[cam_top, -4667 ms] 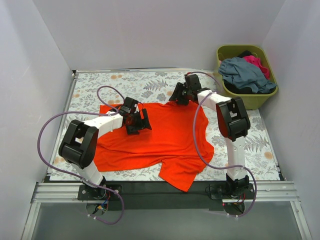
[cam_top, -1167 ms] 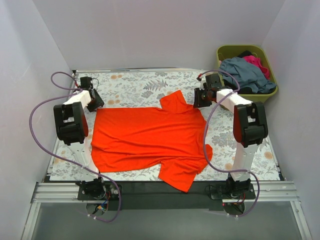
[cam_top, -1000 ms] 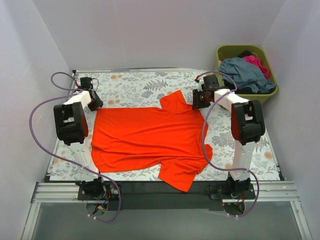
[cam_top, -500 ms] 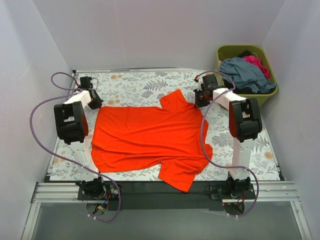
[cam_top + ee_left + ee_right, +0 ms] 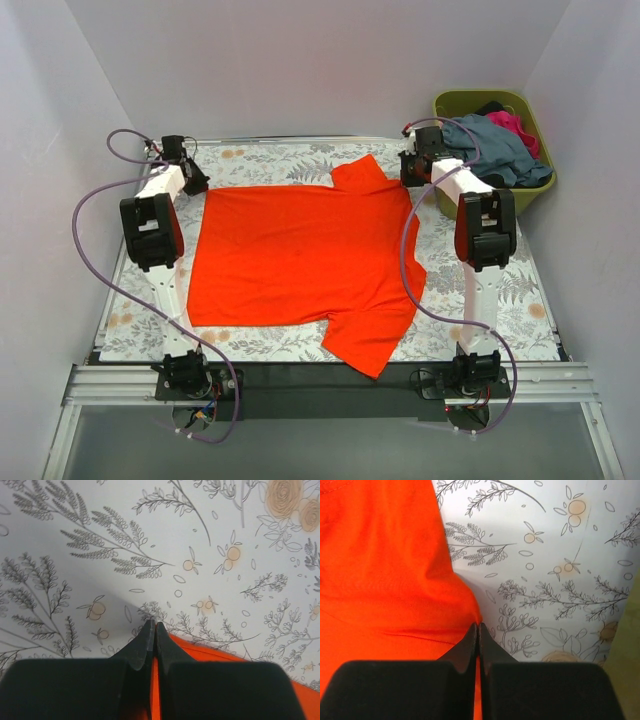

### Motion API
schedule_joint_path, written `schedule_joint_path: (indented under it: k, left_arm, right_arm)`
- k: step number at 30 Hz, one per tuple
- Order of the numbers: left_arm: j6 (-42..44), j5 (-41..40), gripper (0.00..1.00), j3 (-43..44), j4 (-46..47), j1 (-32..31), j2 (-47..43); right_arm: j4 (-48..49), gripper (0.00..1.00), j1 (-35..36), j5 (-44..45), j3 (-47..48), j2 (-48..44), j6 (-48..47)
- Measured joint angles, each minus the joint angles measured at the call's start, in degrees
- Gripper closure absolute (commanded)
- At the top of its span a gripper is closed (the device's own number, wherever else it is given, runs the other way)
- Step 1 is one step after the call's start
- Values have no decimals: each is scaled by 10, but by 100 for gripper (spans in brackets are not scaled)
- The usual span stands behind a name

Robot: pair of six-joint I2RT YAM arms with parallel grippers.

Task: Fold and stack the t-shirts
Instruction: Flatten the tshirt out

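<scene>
The orange-red t-shirt (image 5: pixel 300 250) was matt, soft cloth, faintly creased; the table cover (image 5: pixel 280 165) beneath it looked smooth and matt; the basket (image 5: pixel 500 205) right of it was smooth plastic.

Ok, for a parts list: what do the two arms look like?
Both the left arm and right arm have white links with bulky black joint housings, black wedge-shaped jaws, and a loose purple cable looping from base to wrist.

No legible text — none anywhere.
</scene>
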Motion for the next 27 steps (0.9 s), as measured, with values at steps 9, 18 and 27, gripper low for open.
schedule_joint_path:
  k: [9,18,27]
  left_arm:
    - [-9,23,100,22,1,1,16]
    - [-11,25,100,-29,6,0,-19]
    - [-13,24,100,-92,-13,0,-65]
  right_arm:
    - [-2,99,-3,-1,22,23,-4]
    - [-4,99,-3,-2,-6,-2,-7]
    - [-2,99,-3,-10,-45,-77,-6]
